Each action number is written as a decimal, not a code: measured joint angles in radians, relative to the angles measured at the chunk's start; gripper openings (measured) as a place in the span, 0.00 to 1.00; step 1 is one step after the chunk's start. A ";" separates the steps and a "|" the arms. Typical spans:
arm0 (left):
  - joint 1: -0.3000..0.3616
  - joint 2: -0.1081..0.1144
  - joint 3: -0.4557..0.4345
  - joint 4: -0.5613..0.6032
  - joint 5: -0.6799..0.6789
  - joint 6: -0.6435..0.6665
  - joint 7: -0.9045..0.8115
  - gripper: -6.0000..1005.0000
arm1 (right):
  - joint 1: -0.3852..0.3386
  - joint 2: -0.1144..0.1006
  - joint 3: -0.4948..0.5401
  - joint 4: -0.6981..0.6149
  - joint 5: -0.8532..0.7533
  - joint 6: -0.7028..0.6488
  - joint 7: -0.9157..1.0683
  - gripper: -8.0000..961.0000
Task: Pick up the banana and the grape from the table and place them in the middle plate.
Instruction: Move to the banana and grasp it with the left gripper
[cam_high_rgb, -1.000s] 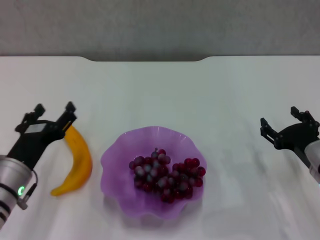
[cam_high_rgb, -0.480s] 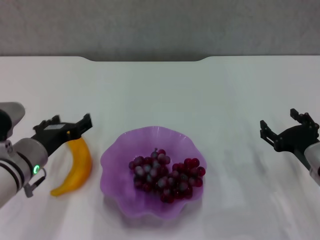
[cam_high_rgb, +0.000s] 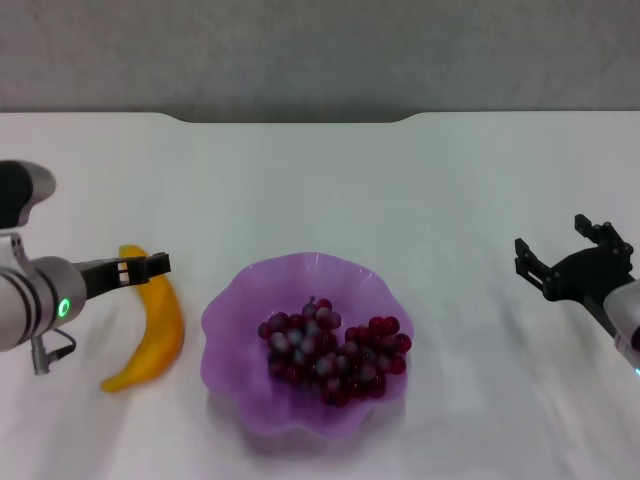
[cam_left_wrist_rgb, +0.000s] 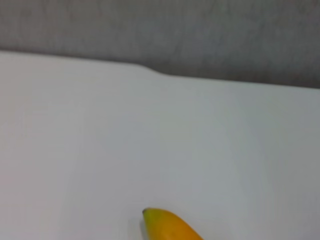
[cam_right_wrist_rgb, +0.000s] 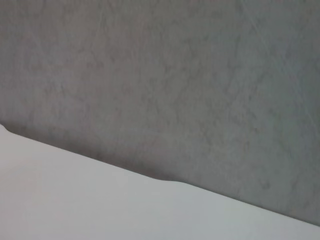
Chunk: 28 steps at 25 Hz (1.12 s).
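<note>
The left claw (cam_high_rgb: 148, 266) hung near the bench's left edge, right at the far tip of the banana (cam_high_rgb: 152, 325). From the head view it looked turned edge-on, so I cannot tell how far its fingers stood apart; it did not appear to have hold of anything. The banana lay flat on the bench (cam_high_rgb: 320, 180), curved, just left of the plate (cam_high_rgb: 232, 305) but not touching it. The left wrist view showed only one end of the fruit against bare white.

The grapes (cam_high_rgb: 333, 352) sat in the plate, which stood midway between the left and right edges, toward the near edge. That half of the job looked done; the banana was still to be lifted.

The right claw (cam_high_rgb: 572, 256) idled near the right edge, fingers spread wide and empty.

The risks, as I judged them: a grip so close to the tip could let the smooth, tapered skin slide out, or the long free end could droop and swing. Carried low, it might clip the plate's wavy rim and shove the light plate, or knock grapes loose.

The bench was plain white with a notch in its far edge; a grey wall (cam_right_wrist_rgb: 160, 75) stood behind it.
</note>
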 joint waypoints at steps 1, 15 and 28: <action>-0.014 0.000 -0.005 0.000 -0.008 -0.025 0.001 0.89 | 0.002 -0.001 0.000 0.000 0.000 0.000 0.000 0.90; -0.203 0.000 -0.036 -0.183 -0.015 -0.199 0.008 0.89 | 0.014 0.000 -0.002 0.010 -0.002 0.000 0.000 0.90; -0.237 -0.001 -0.038 -0.244 -0.055 -0.171 0.011 0.89 | 0.013 0.001 -0.005 0.010 -0.002 0.000 0.000 0.90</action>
